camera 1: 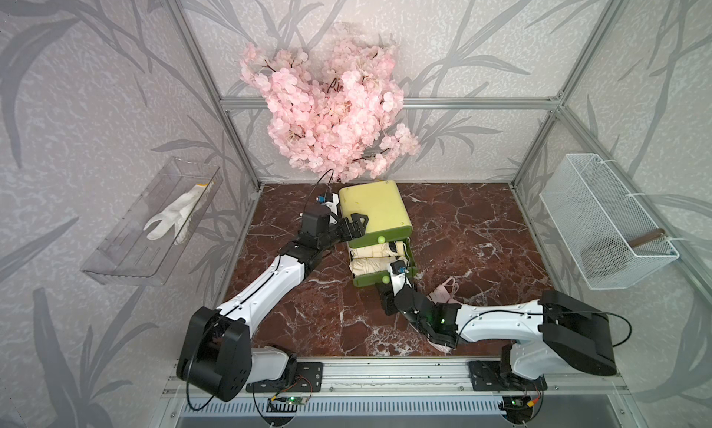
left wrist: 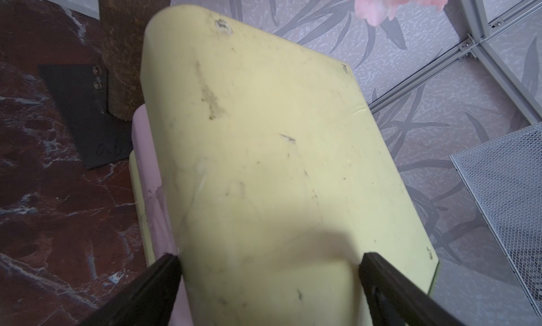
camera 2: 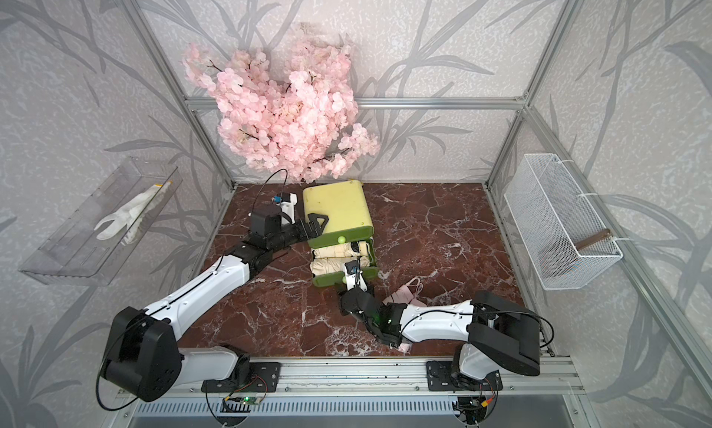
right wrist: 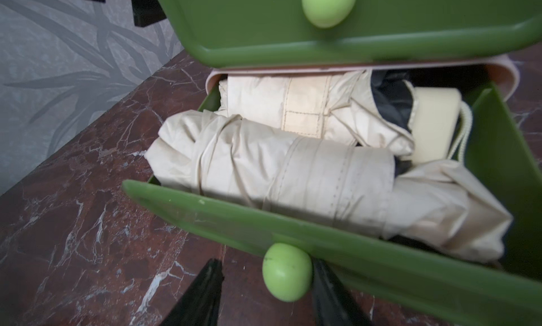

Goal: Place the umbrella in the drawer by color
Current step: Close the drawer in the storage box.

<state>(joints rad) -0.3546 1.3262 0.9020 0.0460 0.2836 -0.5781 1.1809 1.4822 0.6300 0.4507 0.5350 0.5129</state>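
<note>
Umbrellas [right wrist: 272, 174] in open drawer [right wrist: 322, 239], just past R pincer [right wrist: 267, 264] at knob [right wrist: 286, 273].

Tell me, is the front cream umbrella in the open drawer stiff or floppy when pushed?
The front umbrella looks wrinkled and loose, so probably soft outside. Strapped round, it might roll, but the drawer front should stop it.
</note>
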